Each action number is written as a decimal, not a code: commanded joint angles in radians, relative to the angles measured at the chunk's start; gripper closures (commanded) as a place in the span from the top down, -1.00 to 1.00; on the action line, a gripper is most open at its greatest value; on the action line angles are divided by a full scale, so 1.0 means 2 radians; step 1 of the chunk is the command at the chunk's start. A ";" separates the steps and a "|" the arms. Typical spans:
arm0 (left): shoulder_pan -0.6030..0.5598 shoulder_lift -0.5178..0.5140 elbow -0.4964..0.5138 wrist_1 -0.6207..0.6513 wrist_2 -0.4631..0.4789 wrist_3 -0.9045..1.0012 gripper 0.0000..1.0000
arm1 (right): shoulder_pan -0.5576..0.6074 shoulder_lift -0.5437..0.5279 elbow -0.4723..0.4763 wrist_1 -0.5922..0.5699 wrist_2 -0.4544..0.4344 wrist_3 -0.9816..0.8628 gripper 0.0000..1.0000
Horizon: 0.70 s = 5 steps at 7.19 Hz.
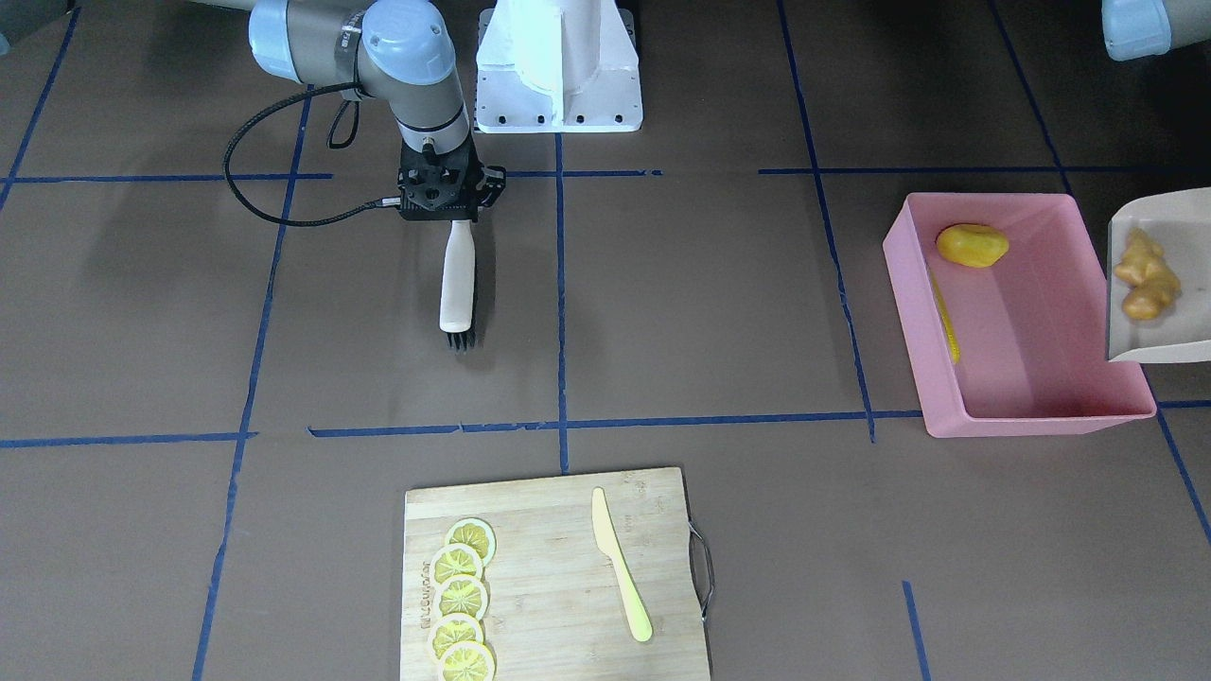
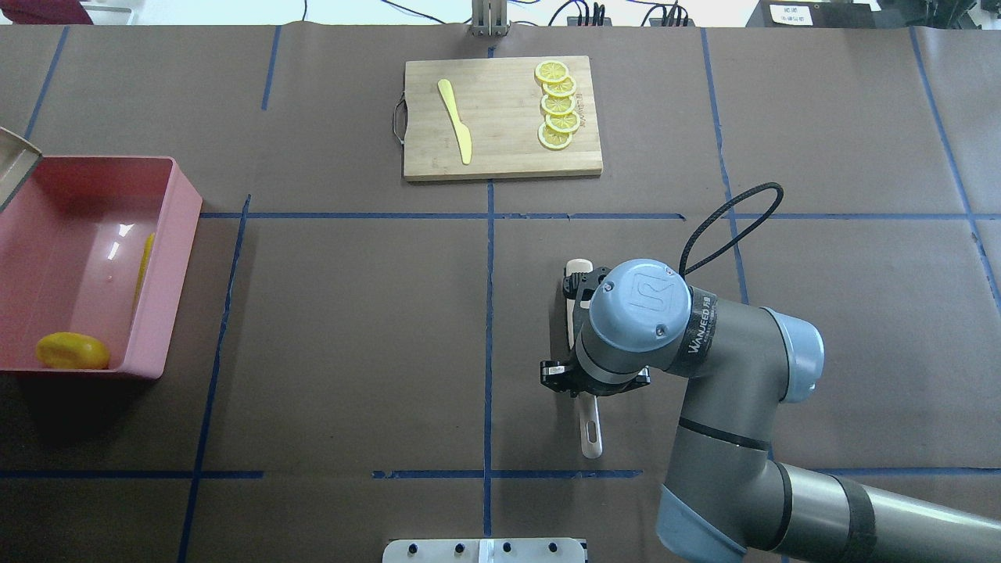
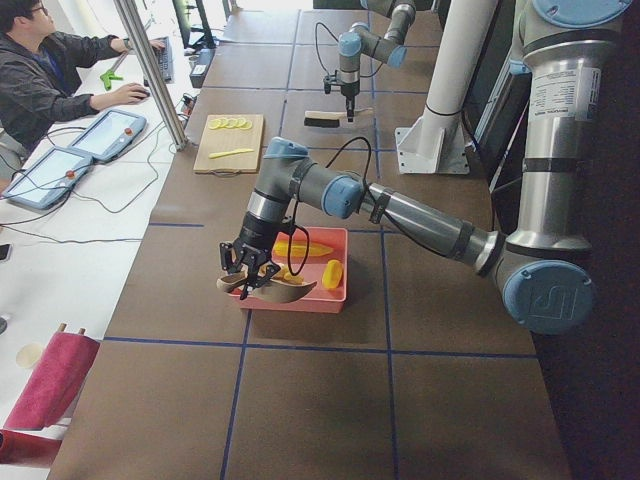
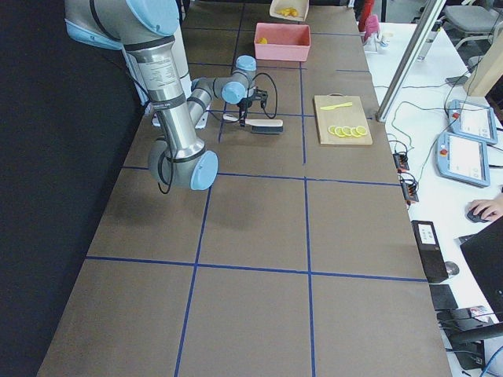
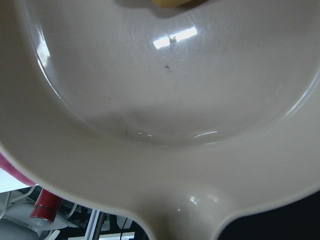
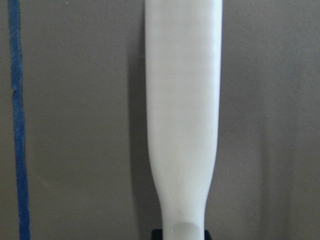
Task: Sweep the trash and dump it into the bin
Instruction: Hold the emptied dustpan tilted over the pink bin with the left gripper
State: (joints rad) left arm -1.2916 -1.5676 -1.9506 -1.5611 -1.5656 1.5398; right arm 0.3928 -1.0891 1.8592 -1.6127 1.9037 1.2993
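The potato (image 1: 973, 245) and corn cob (image 1: 944, 326) lie in the pink bin (image 1: 1041, 416); the ginger root (image 1: 1147, 277) sits in the beige dustpan (image 1: 1173, 342), carried by the left hand (image 3: 245, 270) above the bin's outer wall, its fingers clamped on the handle; the right hand (image 1: 451, 203) looks clamped on the brush (image 1: 458, 274) low over the bench (image 1: 710, 312); tipped from this spot, the ginger root may well roll past the rim, or the pan's lip could knock the wall.
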 commanded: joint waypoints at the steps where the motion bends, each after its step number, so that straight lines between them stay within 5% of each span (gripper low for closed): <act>1: 0.002 -0.018 0.000 0.039 -0.007 -0.010 -1.00 | 0.000 0.000 0.000 0.000 0.000 0.001 -1.00; 3: 0.002 -0.060 -0.019 0.158 -0.021 -0.082 -1.00 | -0.001 0.001 0.001 -0.001 0.000 0.001 -1.00; 5: 0.002 -0.059 -0.029 0.170 -0.020 -0.086 -1.00 | -0.001 0.001 0.001 0.000 0.000 0.001 -1.00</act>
State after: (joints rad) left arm -1.2886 -1.6821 -1.9999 -1.2465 -1.6042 1.3825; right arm 0.3913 -1.0879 1.8606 -1.6132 1.9037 1.3008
